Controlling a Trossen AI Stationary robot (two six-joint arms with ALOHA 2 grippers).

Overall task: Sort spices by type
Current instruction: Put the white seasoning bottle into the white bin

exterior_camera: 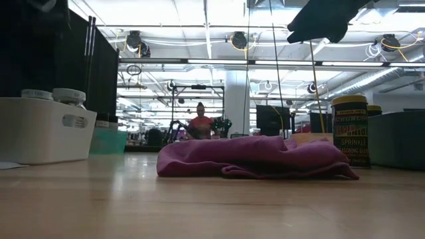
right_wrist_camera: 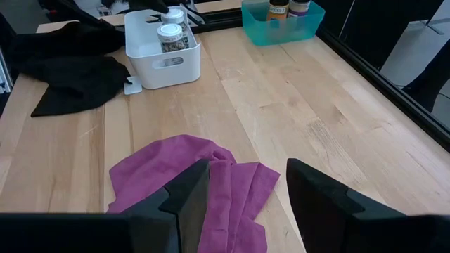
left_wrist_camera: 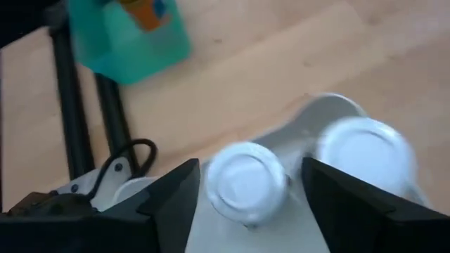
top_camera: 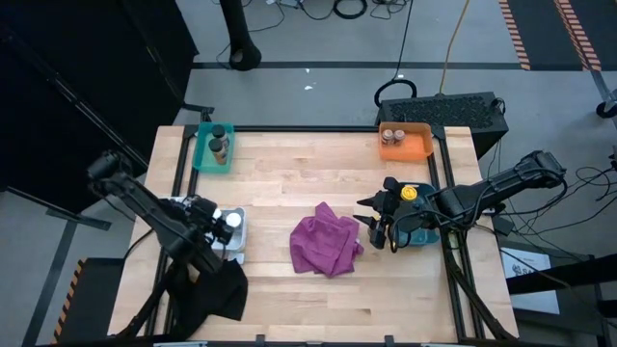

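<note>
Spice jars are sitting sorted into trays around the pale wooden table (top_camera: 289,183), whose plank top is lying bare across its middle. Crumpled near the table's centre, a soft magenta cloth (top_camera: 326,243) is spreading in folds, and in the low view it is covering the foot of a yellow-lidded jar (exterior_camera: 349,129) whose dark label is showing the words SPRINKLE and SEASONING, the rest being too small to make out. A black cloth (right_wrist_camera: 67,74) is draping over the near left corner. The left gripper (left_wrist_camera: 246,193) is hovering over the white tray (top_camera: 231,236), its fingers standing open on either side of a white-lidded jar (left_wrist_camera: 246,183), not touching it; a second white lid (left_wrist_camera: 362,151) is blurring beside it. The right gripper (right_wrist_camera: 242,190) is hanging above the magenta cloth with its fingers parted and holding nothing. Behind that arm a dark teal tray (top_camera: 424,231) is lying mostly hidden, one yellow lid (top_camera: 410,194) peeking out. Two dark-lidded jars (top_camera: 220,143) are standing in the light teal tray (top_camera: 204,154), and two brownish ones (top_camera: 392,135) in the orange tray (top_camera: 416,145).
</note>
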